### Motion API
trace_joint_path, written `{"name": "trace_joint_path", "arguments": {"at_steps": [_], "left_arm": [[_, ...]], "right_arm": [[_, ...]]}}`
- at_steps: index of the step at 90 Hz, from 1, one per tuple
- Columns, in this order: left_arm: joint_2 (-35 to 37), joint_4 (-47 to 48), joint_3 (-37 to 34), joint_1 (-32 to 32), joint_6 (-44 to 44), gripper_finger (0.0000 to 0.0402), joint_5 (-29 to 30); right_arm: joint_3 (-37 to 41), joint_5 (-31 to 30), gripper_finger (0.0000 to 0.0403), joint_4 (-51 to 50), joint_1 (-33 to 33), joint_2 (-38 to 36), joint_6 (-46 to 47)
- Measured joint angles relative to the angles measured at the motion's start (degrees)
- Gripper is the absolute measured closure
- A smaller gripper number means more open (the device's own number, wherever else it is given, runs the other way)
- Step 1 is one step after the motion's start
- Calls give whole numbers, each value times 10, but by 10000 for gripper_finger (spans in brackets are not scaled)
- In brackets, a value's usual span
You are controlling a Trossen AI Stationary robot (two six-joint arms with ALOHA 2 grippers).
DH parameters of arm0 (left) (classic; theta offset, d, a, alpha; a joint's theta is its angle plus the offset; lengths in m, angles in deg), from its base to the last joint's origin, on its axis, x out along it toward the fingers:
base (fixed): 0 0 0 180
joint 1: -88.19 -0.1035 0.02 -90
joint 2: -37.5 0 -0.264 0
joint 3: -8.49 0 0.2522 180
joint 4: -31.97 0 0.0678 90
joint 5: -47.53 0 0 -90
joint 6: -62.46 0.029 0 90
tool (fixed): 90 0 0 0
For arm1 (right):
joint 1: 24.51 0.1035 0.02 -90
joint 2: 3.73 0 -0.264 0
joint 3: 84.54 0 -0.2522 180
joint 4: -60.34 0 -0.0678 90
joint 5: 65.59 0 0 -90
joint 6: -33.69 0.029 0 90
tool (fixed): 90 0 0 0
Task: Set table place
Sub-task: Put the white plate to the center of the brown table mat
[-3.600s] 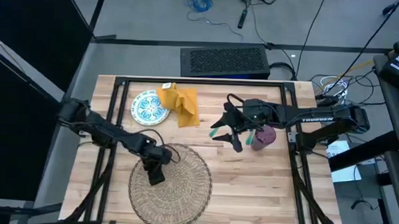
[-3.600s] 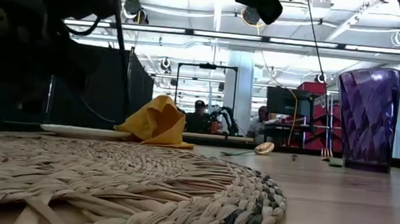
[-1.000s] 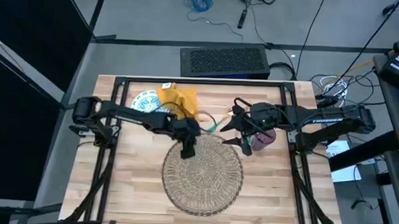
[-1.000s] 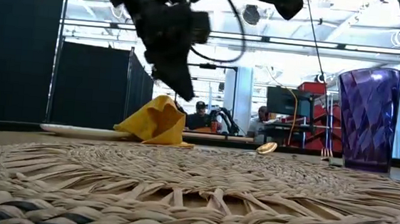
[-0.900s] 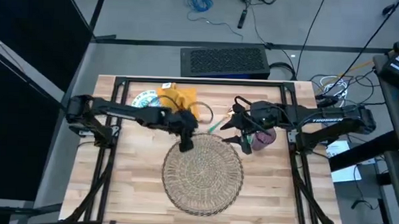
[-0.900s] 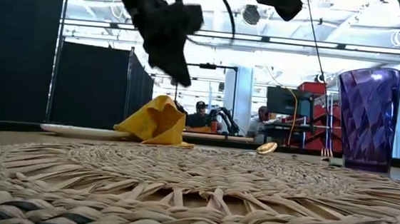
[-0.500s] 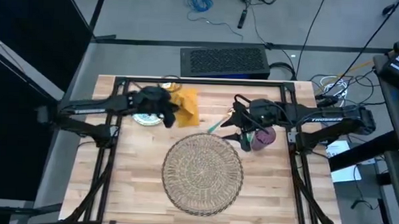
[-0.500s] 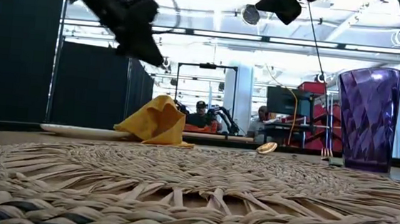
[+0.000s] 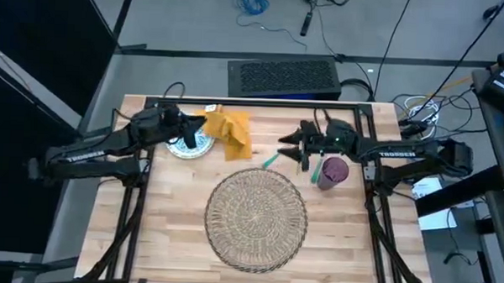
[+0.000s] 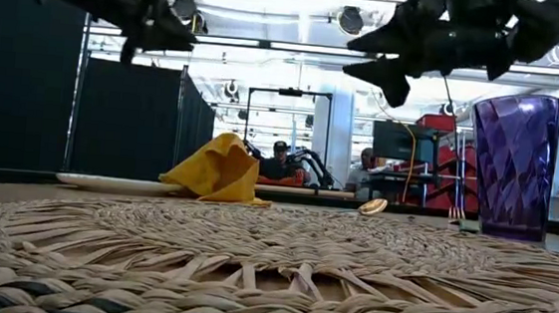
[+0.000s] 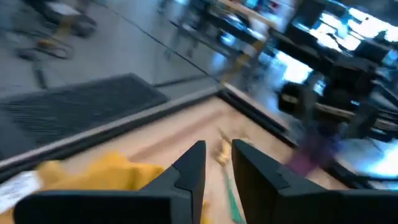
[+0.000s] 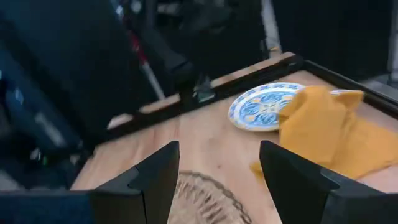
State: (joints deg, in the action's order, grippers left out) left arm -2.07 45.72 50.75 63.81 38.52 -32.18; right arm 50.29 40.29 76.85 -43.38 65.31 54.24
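Both arms hover (left fingers (image 11: 194, 167) nearly closed, right spread).

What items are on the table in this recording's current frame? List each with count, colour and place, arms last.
table: one, light wood planks, black frame.
woven mat: one, straw, near-centre.
plate: one, blue-green patterned, far left.
napkin: one, mustard yellow, overlapping the plate's right edge.
cup: one, purple, right of the mat.
green-handled cutlery: count unclear, between napkin and cup.
left gripper: over the plate, narrowly open.
right gripper: open, above the cutlery.
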Motion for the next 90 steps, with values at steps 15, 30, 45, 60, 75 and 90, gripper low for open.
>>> {"name": "trace_joint_path", "arguments": {"at_steps": [15, 30, 45, 60, 75, 90], "left_arm": [[7, 72, -1, 1, -22, 338, 49], [-5, 74, -1, 16, 5, 338, 34], [-25, 75, -1, 20, 22, 338, 44], [-61, 80, -1, 20, 45, 338, 45], [-105, 83, -1, 19, 58, 338, 73], [-127, 150, -1, 15, -29, 338, 126]], "right_arm": [[-30, -35, 193, -11, -26, 23, 33], [-87, -35, 193, -76, -45, 64, 22], [-136, 1, 193, -104, -45, 130, -3], [-165, 11, 193, -105, -30, 192, -14], [-184, 11, 193, -106, -19, 228, -17], [-189, 27, 193, -105, -19, 231, -20]]}}
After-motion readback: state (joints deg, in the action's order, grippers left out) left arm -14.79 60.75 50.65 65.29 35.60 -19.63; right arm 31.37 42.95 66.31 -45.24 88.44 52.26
